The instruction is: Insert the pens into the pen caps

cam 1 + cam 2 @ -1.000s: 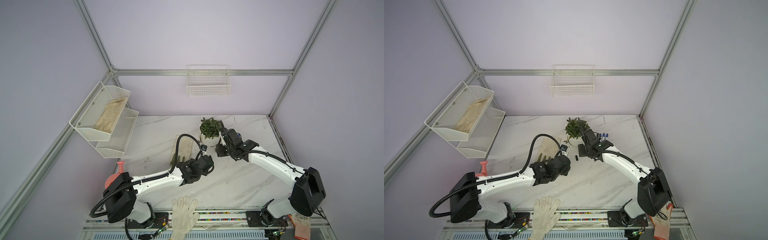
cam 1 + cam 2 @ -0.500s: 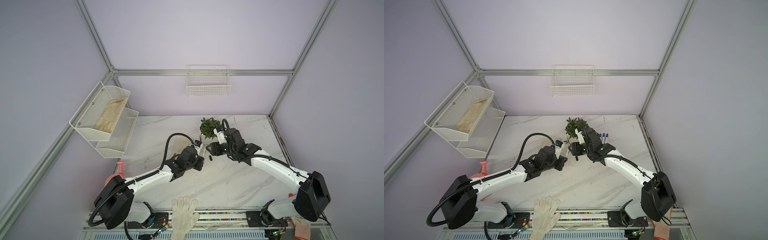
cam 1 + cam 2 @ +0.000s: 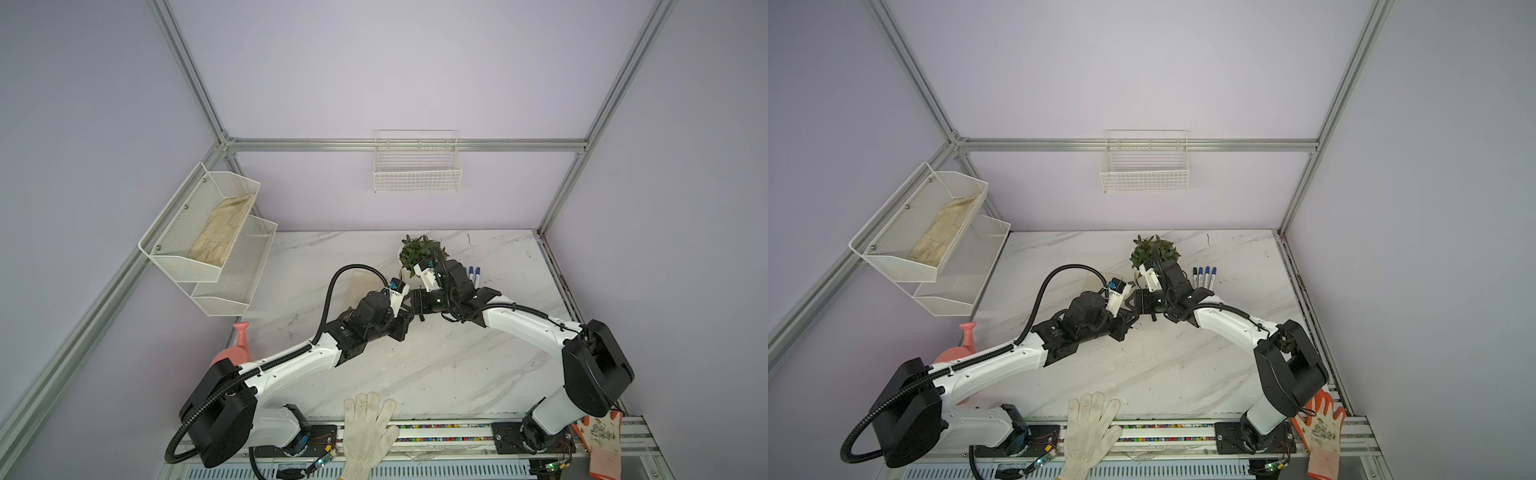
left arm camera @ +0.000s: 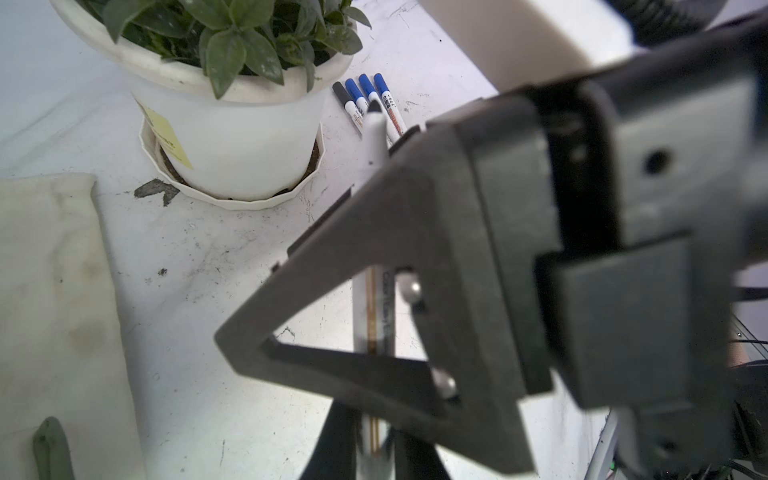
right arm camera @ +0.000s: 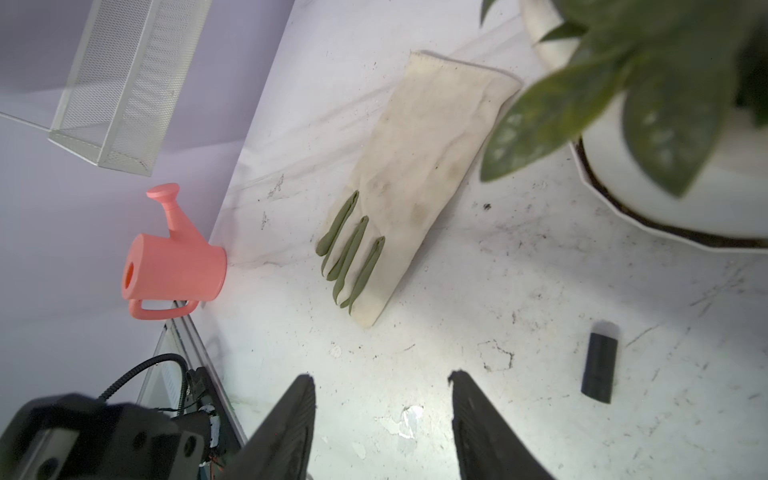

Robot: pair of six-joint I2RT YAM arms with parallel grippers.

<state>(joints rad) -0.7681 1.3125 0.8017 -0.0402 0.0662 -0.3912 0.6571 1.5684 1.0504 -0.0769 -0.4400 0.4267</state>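
My left gripper (image 4: 374, 453) is shut on a white-barrelled pen (image 4: 375, 137), whose bare dark tip points toward the plant. In both top views the left gripper (image 3: 405, 322) (image 3: 1128, 321) sits mid-table, close against my right gripper (image 3: 412, 300) (image 3: 1136, 301). One finger of the right gripper crosses in front of the pen in the left wrist view. The right gripper (image 5: 380, 378) is open with only table between its fingers. A loose black pen cap (image 5: 598, 368) (image 3: 421, 318) lies on the table beside it. Several capped pens (image 4: 365, 97) (image 3: 1204, 276) lie in a row by the plant.
A potted plant (image 3: 417, 253) (image 5: 665, 104) stands just behind both grippers. A cream glove with green fingers (image 5: 415, 174) lies to their left. A pink watering can (image 5: 174, 266) stands at the left table edge, below wall shelves (image 3: 208, 232). A white glove (image 3: 368, 432) and an orange glove (image 3: 602, 440) lie on the front rail.
The left arm has turned its wrist and carried the pen a little back toward the plant. The right gripper has moved left, closing in on the left one.
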